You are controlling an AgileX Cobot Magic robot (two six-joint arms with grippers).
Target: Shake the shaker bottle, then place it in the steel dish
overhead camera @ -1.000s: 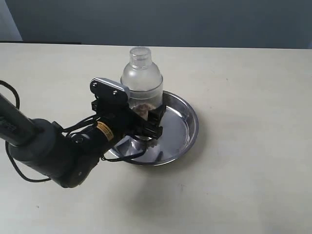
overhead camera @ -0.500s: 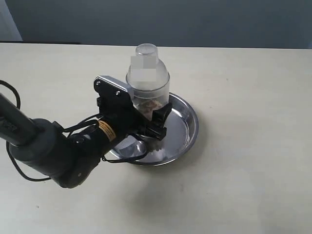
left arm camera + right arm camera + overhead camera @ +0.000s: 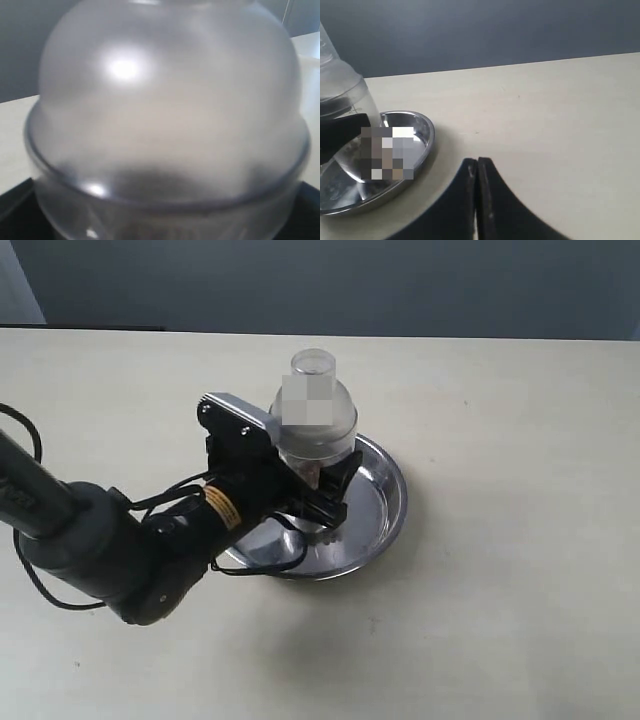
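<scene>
The shaker bottle (image 3: 313, 415), frosted clear with a small round cap, stands upright over the middle of the steel dish (image 3: 396, 490). My left gripper (image 3: 308, 488) is shut on its lower body, black fingers (image 3: 338, 476) on either side. In the left wrist view the bottle's dome (image 3: 165, 110) fills the picture. Whether its base rests on the dish floor cannot be told. The right wrist view shows the bottle (image 3: 342, 92), the dish (image 3: 427, 140), and my right gripper (image 3: 477, 163) shut and empty above bare table to the dish's right.
The dish sits in the middle of a pale beige table (image 3: 500, 620). A dark grey wall (image 3: 400, 280) runs behind the table's far edge. The left arm's black body and cables (image 3: 110, 550) lie to the left of the dish.
The left gripper has carried the bottle to the right and a little higher, further over the dish. The dish has not moved.
</scene>
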